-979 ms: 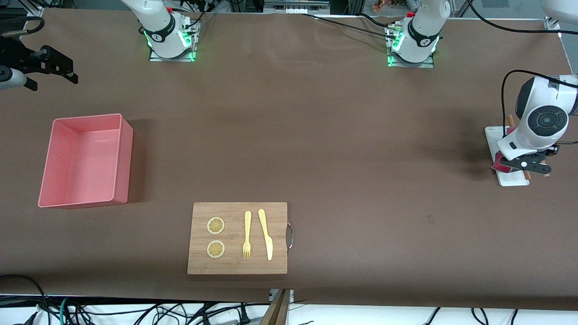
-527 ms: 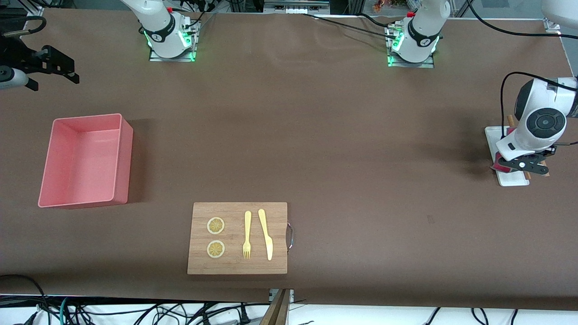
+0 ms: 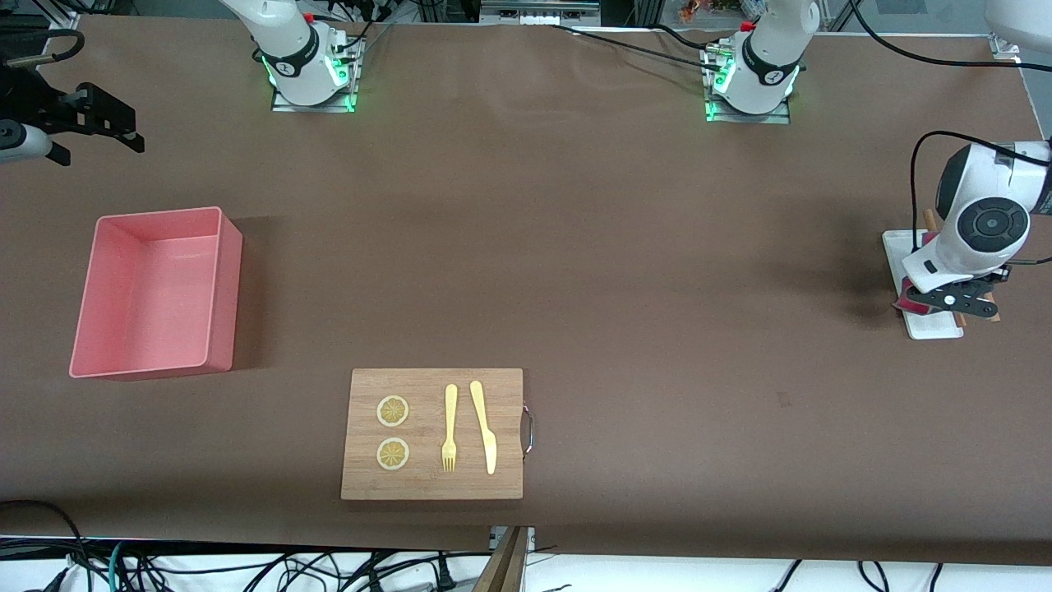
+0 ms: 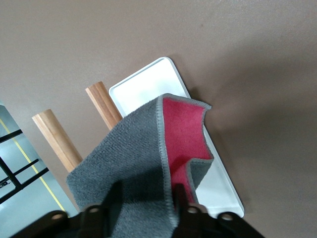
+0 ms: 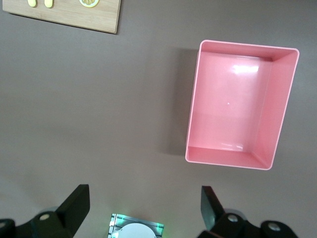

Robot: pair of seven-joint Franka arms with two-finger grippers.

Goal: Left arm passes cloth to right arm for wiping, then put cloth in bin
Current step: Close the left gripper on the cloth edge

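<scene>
The cloth (image 4: 133,148), grey with a red face, hangs over wooden rods above a small white tray (image 4: 143,89) at the left arm's end of the table; only a red bit of the cloth (image 3: 908,301) peeks out under the hand. My left gripper (image 4: 146,191) is above the tray (image 3: 933,327) with its fingers (image 4: 181,196) pressed against a raised fold of cloth. That same left gripper (image 3: 957,301) hides most of the cloth from the front. My right gripper (image 3: 94,148) hangs open and empty over the table at the right arm's end, near the pink bin (image 3: 230,247). The right gripper (image 5: 143,203) sees the bin (image 5: 193,109) empty.
Two wooden rods (image 4: 57,139) are held up over the tray. A wooden cutting board (image 3: 431,485) with a handle sits near the front camera, carrying two lemon slices (image 3: 393,411), a yellow fork (image 3: 449,427) and a yellow knife (image 3: 483,426). The board's corner (image 5: 94,20) shows in the right wrist view.
The left hand has sunk slightly toward the tray and its fingers have drawn in on the cloth. The right arm has barely moved.
</scene>
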